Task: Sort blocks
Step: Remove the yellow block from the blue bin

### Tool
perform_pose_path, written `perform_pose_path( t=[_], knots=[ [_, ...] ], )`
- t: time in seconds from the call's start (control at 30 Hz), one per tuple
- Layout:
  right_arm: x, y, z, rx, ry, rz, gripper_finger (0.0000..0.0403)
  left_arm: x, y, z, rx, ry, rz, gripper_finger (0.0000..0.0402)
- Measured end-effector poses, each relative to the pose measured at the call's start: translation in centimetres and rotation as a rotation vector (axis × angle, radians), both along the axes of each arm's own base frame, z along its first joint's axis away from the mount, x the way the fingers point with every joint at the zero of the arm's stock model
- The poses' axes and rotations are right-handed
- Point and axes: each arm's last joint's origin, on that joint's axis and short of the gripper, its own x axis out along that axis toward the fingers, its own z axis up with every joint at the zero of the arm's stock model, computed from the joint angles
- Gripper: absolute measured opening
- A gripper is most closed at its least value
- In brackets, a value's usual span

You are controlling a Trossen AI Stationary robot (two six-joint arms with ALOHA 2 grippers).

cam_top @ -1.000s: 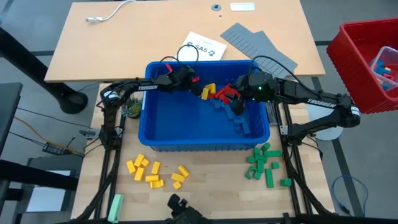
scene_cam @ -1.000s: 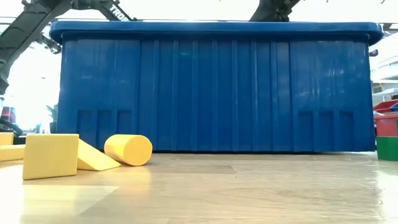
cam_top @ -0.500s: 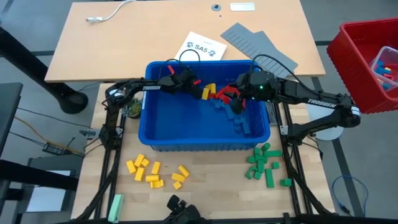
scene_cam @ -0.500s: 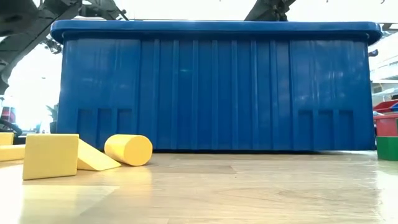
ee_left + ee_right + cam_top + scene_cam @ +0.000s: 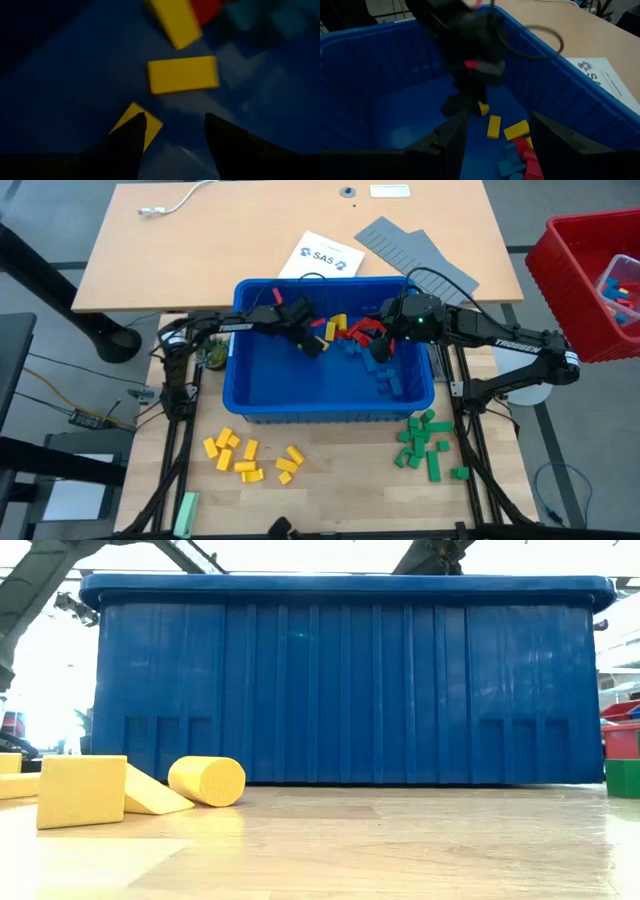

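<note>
Yellow plastic bricks (image 5: 247,457) and green plastic bricks (image 5: 425,442) sit sorted on the wooden desk (image 5: 330,460). Red, yellow, blue ones remain in the blue plastic bin (image 5: 262,412). Left hand (image 5: 174,131) half open over one; right hand (image 5: 495,134) half open, empty.

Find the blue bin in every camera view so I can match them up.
High view: blue bin at the centre.
Low view: its ribbed wall fills most of the picture.
Left wrist view: its floor under the yellow blocks.
Right wrist view: its rim runs across.
Shared landmark: those yellow blocks.
</note>
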Motion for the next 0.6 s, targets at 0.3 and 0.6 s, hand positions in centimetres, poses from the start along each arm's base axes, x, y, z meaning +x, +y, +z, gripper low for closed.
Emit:
perform_pose_path(
  t=[0.3, 0.6],
  knots=[
    [0.0, 0.0, 0.0, -0.007, 0.002, 0.004, 0.0198, -0.6, -1.7, 4.0, 0.210, 0.033, -0.244, 0.0211],
    [0.0, 0.0, 0.1, -0.004, -0.009, 0.001, 0.0197, -0.7, -1.3, 3.9, 0.364, 0.147, -0.445, 0.0211]
  ],
)
